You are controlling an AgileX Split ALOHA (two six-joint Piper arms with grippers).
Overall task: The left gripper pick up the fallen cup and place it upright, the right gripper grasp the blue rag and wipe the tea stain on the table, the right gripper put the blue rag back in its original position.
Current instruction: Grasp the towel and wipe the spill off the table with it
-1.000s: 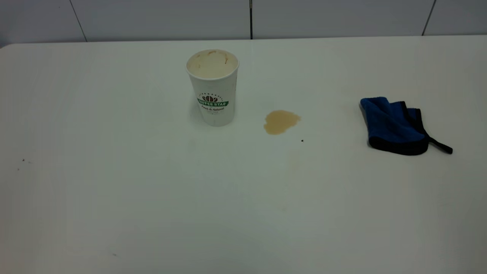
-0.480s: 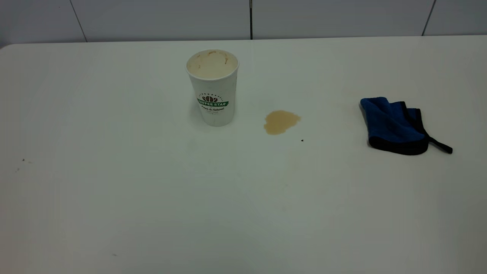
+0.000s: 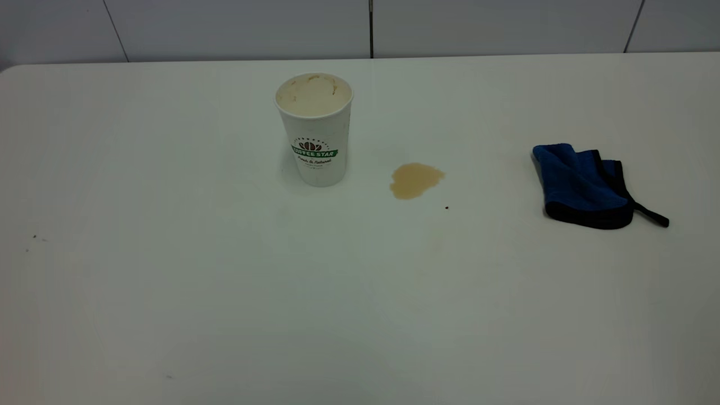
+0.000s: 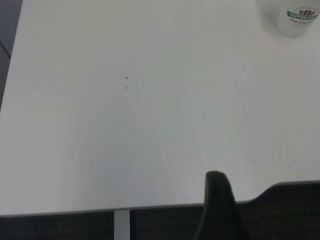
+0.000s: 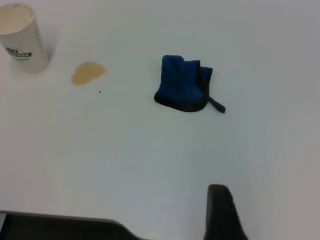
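Note:
The cup (image 3: 315, 132) stands upright on the white table (image 3: 169, 253), left of centre; its green logo faces the exterior camera. It also shows in the left wrist view (image 4: 297, 20) and the right wrist view (image 5: 22, 40). The tea stain (image 3: 416, 180) lies just right of the cup, also seen in the right wrist view (image 5: 87, 73). The blue rag (image 3: 579, 185) lies crumpled at the right, strap tail pointing right; it also shows in the right wrist view (image 5: 182, 85). Neither gripper shows in the exterior view. The left gripper (image 4: 217, 200) sits at the table's near edge, far from the cup. The right gripper (image 5: 220, 210) sits back from the rag.
A tiny black speck (image 3: 446, 207) lies just right of and nearer than the stain. A few faint specks (image 3: 34, 237) mark the table's left side. A grey tiled wall (image 3: 371, 28) runs behind the table's far edge.

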